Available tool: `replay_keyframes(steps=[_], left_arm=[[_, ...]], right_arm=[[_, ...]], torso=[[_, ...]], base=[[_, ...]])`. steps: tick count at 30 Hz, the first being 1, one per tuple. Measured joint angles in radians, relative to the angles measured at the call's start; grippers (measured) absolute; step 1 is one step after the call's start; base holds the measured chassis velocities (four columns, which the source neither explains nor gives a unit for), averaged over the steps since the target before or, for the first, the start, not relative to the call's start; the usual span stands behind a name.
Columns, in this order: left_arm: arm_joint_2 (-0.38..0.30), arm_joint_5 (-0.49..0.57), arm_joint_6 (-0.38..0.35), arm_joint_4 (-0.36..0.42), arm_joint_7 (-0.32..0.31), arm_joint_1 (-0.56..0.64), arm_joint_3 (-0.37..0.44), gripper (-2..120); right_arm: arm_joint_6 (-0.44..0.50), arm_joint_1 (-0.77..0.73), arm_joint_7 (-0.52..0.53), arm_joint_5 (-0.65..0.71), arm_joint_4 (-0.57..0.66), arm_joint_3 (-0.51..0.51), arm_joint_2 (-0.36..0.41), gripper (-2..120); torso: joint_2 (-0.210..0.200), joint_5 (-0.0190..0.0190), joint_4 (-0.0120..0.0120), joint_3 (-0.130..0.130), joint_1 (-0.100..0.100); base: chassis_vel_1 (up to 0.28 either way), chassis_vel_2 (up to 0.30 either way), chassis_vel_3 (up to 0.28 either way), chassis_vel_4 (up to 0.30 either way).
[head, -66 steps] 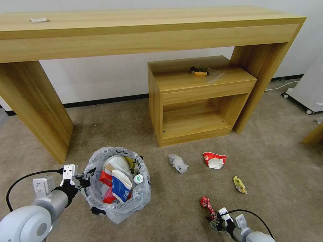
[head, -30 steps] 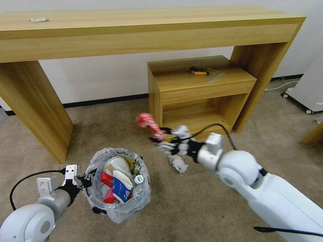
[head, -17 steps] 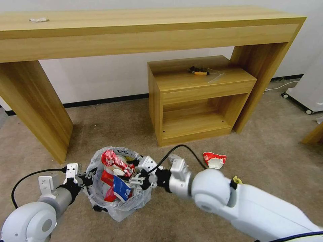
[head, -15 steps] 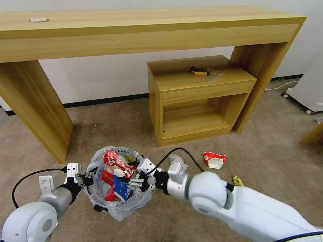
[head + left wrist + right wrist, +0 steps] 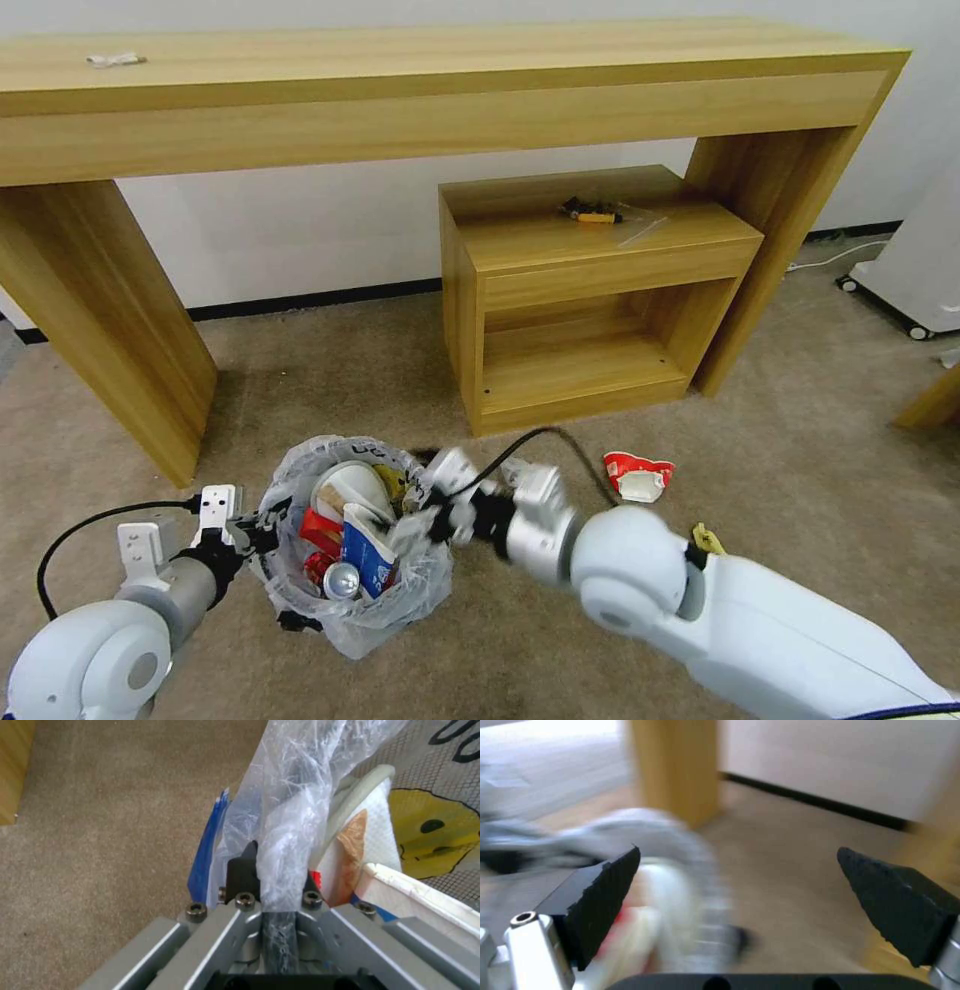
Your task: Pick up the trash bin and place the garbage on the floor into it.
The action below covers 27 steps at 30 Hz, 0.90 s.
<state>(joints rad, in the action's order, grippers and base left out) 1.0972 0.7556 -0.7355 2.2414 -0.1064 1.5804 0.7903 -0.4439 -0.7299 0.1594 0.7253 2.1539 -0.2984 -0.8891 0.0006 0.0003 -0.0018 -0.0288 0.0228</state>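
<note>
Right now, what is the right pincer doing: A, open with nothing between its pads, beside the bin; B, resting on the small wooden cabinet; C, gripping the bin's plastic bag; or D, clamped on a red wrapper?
A: the right pincer has its black pads wide apart with nothing between them, beside the small round blue bag-lined trash bin on the beige carpet.

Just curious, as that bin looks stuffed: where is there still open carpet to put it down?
Open floor lies between the desk leg and the small shelf unit, behind the trash bin. Right of the bin it is crowded: the right gripper, open, is at the rim, with a red-and-white wrapper and a yellow wrapper beyond. The left gripper grips the rim.
</note>
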Motion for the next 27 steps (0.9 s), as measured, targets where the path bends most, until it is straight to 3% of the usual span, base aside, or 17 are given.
replay_keyframes(steps=[3,5,6,7,8,11,12,14,20,22,27], left_arm=[[0.004,-0.007,0.0,0.0,0.014,0.005,0.007,0],[0.004,-0.007,0.0,0.0,0.015,0.006,0.009,0],[0.004,-0.007,0.0,0.0,0.016,0.007,0.011,0],[0.004,-0.007,0.0,0.001,0.017,0.008,0.014,0],[0.004,-0.007,0.0,0.001,0.017,0.008,0.014,0],[0.003,-0.006,0.0,0.004,0.019,0.011,0.021,0],[0.003,-0.006,0.0,0.004,0.019,0.011,0.021,0],[0.004,-0.007,0.0,0.001,0.025,0.013,0.024,0],[0.009,-0.01,0.0,-0.005,0.035,0.013,0.025,0],[0.017,-0.011,0.0,-0.005,0.038,0.02,0.034,0],[0.018,-0.013,0.0,-0.011,0.039,0.026,0.041,0]], right_arm=[[0.004,-0.153,0.09,-0.02,-0.013,0.158,-0.003,100],[0.007,-0.183,0.1,-0.03,-0.019,0.192,-0.007,100],[0.021,-0.25,0.109,-0.068,-0.038,0.269,-0.015,100],[0.046,-0.318,0.101,-0.127,-0.063,0.353,-0.021,100],[0.046,-0.318,0.101,-0.127,-0.063,0.353,-0.021,100],[0.095,-0.467,0.048,-0.215,-0.103,0.526,-0.03,100],[0.095,-0.467,0.048,-0.215,-0.103,0.526,-0.03,100],[0.134,-0.584,0.013,-0.254,-0.123,0.668,-0.048,100],[0.17,-0.701,-0.015,-0.285,-0.13,0.838,-0.083,100],[0.211,-0.789,-0.047,-0.297,-0.134,0.975,-0.12,100],[0.255,-0.859,-0.095,-0.305,-0.15,1.074,-0.145,100]], torso=[[0.0,0.0001,0.0,0.0,0.0],[0.0,0.0001,0.0,0.0,0.0],[0.0,0.0002,-0.0002,0.0,0.0],[0.0,0.0003,-0.0001,0.0,0.0],[0.0,0.0003,-0.0001,0.0,0.0],[0.0,0.0004,-0.0002,0.0,0.0],[0.0,0.0004,-0.0002,0.0,0.0],[0.0,0.0003,-0.0003,0.0,0.0],[0.0,0.0002,-0.0006,0.0,0.0],[0.0,0.0002,-0.0004,0.0,0.0],[0.0,0.0001,-0.0001,0.0,0.0]], base=[[0.0,0.0,0.0,0.0],[0.0,0.0,0.0,0.0],[0.0,0.0,0.0,0.0],[-0.035,-0.053,-0.039,-0.069],[-0.035,-0.053,-0.039,-0.069],[-0.056,-0.063,-0.068,-0.067],[-0.071,-0.072,-0.068,-0.066],[-0.084,-0.08,-0.086,-0.077],[-0.086,-0.088,-0.08,-0.064],[0.0,0.0,0.0,0.0],[0.0,0.0,0.0,0.0]])
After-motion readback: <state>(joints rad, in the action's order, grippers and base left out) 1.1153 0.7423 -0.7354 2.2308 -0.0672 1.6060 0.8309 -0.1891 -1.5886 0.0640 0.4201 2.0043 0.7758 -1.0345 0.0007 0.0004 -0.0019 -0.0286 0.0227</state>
